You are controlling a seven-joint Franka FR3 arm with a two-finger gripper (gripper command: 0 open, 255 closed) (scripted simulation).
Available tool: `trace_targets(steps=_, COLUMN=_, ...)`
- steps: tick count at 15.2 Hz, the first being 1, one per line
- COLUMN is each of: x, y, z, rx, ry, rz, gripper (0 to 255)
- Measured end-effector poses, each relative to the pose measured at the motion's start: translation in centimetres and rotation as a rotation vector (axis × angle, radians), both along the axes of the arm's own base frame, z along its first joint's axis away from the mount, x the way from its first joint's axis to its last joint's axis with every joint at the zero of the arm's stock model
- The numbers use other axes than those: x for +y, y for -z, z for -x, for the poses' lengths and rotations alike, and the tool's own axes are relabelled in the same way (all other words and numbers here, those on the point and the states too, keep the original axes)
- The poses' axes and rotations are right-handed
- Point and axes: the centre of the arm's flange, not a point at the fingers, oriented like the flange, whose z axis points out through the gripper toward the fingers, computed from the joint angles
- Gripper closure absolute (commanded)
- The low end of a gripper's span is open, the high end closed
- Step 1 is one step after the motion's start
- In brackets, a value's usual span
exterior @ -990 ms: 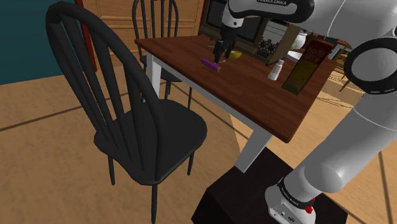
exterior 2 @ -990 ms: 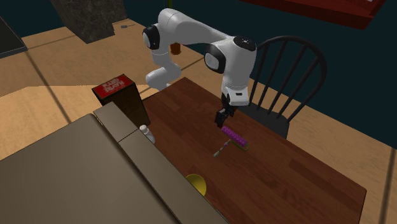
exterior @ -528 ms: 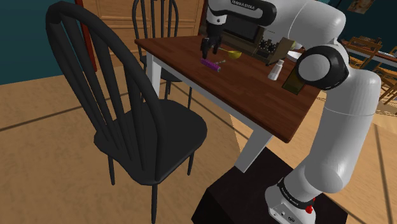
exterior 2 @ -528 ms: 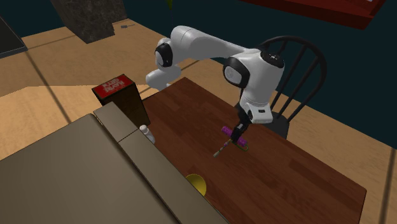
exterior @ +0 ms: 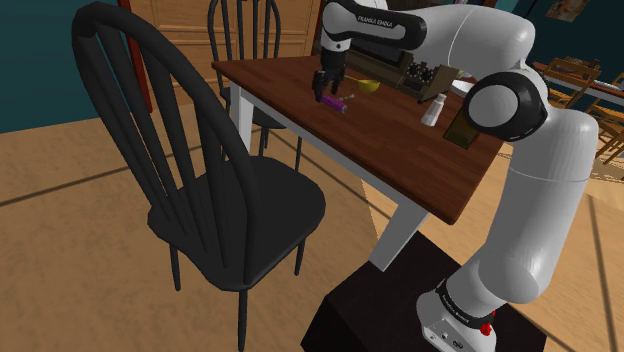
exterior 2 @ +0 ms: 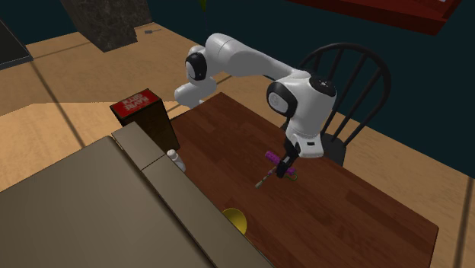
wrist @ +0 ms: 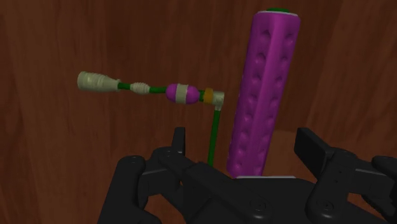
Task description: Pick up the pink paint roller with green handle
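Note:
The paint roller lies flat on the dark wooden table. It has a magenta-purple dimpled sleeve and a thin green wire frame that runs to a handle banded in green, cream and purple. My gripper is open and low over the table. Its fingers stand on either side of the sleeve's near end, with a gap on each side. In the shoulder view the gripper hangs right over the roller. In the second exterior view the gripper covers the middle of the roller.
A yellow bowl sits just beyond the roller. A white bottle and a tall dark box with a red top stand further along the table. A black spindle-back chair stands at the table's edge, another behind the far corner.
The arm swung from beside the yellow bowl toward the shoulder view's left until it was over the roller. It then came down, so the open fingers now straddle the sleeve.

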Motion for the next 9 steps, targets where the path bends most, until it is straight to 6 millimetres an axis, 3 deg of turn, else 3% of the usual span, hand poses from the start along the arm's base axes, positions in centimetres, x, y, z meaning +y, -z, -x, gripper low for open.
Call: trace_targets(steps=9, x=-0.02, y=0.14, z=0.01, rx=-0.002, ry=0.001, rz=0.0, gripper=255)
